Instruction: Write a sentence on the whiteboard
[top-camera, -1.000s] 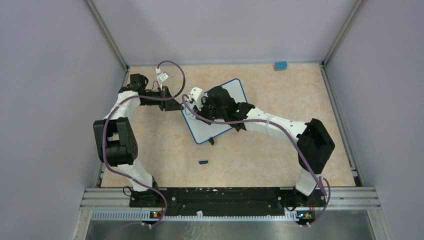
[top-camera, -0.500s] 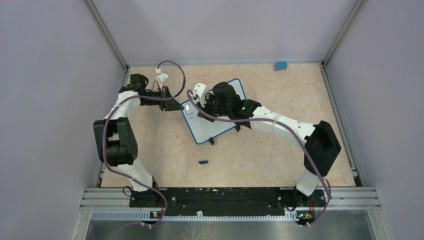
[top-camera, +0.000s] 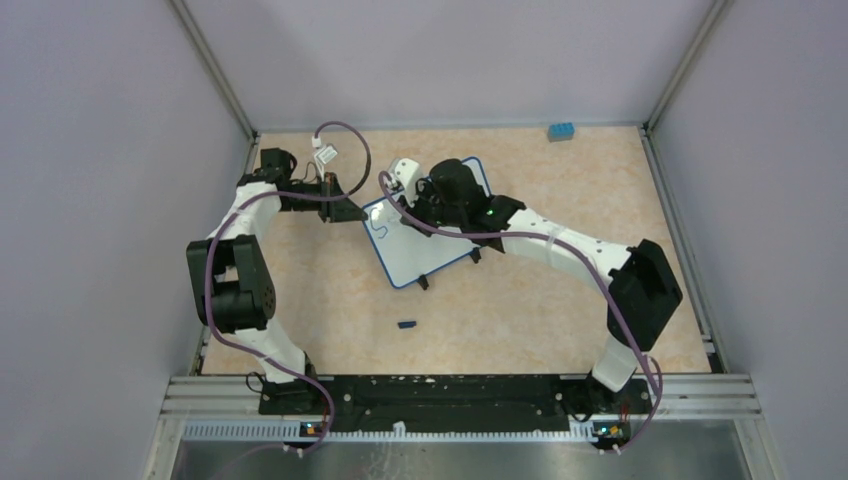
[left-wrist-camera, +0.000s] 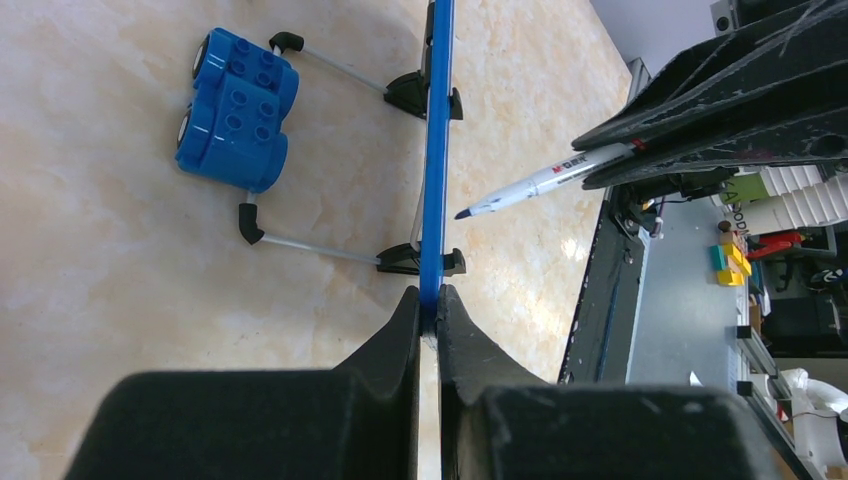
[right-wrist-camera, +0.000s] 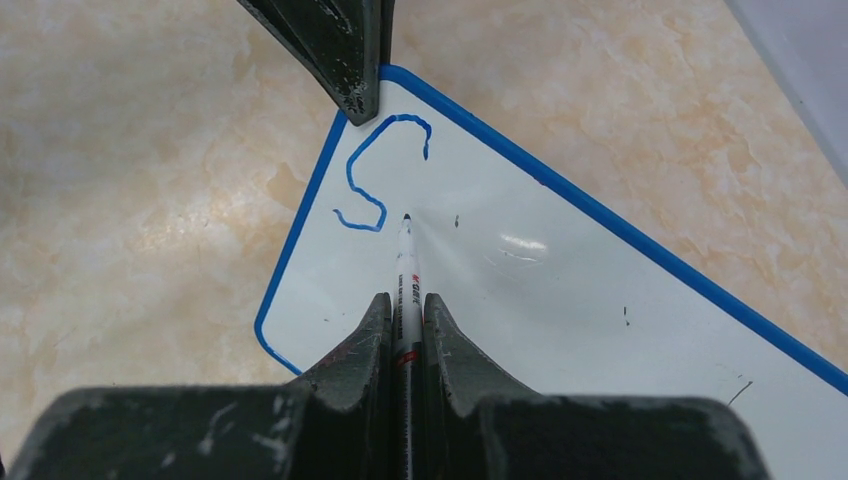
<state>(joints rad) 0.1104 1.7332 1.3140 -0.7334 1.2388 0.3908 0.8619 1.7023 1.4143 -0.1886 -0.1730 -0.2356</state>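
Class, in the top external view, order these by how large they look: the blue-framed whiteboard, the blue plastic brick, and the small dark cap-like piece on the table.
1. blue-framed white whiteboard, largest although partly hidden
2. blue plastic toy brick
3. small dark cap-like piece, much smaller than the brick

The flat tabletop, a peach-and-cream marbled surface, was edged by pale metal rails at its near side and by plain grey walls on the other sides. A small white rectangular whiteboard with a thin blue frame sat left of centre, turned diagonally, with its two small black feet showing along the near edge. Near the far right corner lay a bright blue studded plastic toy brick, well apart from the board. A small dark blue cap lay alone on the bare surface, nearer than the board.
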